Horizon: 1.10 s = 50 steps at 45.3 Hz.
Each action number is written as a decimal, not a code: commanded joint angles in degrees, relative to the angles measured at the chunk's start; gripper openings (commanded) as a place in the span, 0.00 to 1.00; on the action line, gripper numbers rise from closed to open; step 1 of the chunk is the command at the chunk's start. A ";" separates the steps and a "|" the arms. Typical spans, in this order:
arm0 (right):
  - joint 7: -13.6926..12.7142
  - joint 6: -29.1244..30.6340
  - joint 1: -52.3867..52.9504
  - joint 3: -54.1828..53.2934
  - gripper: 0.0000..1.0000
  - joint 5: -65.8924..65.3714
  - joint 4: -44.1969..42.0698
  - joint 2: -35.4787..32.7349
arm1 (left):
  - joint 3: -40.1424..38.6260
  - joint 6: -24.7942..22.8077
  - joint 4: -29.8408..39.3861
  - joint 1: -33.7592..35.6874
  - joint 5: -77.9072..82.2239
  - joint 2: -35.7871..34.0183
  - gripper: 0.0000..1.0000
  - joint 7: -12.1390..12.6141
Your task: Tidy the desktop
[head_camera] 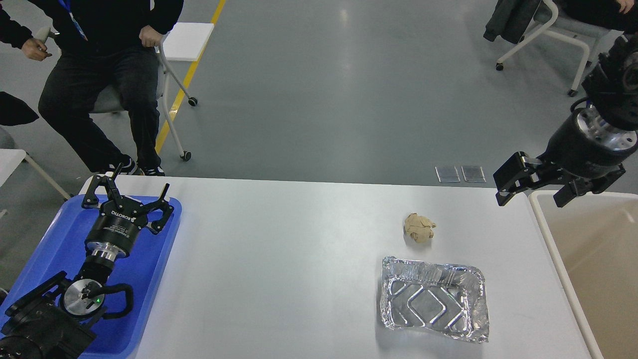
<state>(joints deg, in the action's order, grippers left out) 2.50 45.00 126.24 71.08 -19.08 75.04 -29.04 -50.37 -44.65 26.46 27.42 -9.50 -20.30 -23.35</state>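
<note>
The white desktop (pixel 279 259) fills the middle of the head view. A crumpled tan paper ball (pixel 419 227) lies on its right half. A crinkled foil tray (pixel 432 298) lies just in front of the ball. My left gripper (pixel 127 192) is open and empty above the blue tray (pixel 149 269) at the left edge. My right gripper (pixel 531 192) is open and empty, raised over the desktop's far right corner next to the beige bin (pixel 548 239), well right of the paper ball.
The beige bin runs along the right side of the desktop. A seated person (pixel 94 75) and a wheeled chair (pixel 174 99) are beyond the far left corner. More chairs (pixel 543 25) stand at the far right.
</note>
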 commanded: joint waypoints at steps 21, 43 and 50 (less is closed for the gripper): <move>-0.13 0.00 -3.54 1.78 1.00 3.08 0.10 -0.41 | 0.01 0.00 0.00 0.00 0.01 0.00 0.99 -0.03; -0.13 0.00 -18.04 -1.46 1.00 1.32 -0.69 -2.78 | 0.01 0.00 0.00 0.00 0.01 0.00 0.99 0.05; -0.22 -7.28 -23.57 -6.73 1.00 1.50 -0.69 -6.64 | 0.01 0.00 0.00 0.00 0.01 0.00 0.99 -0.03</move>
<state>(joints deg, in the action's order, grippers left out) 2.33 43.87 110.82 69.75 -17.72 74.45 -31.79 -50.35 -44.66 26.46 27.42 -9.49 -20.31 -23.35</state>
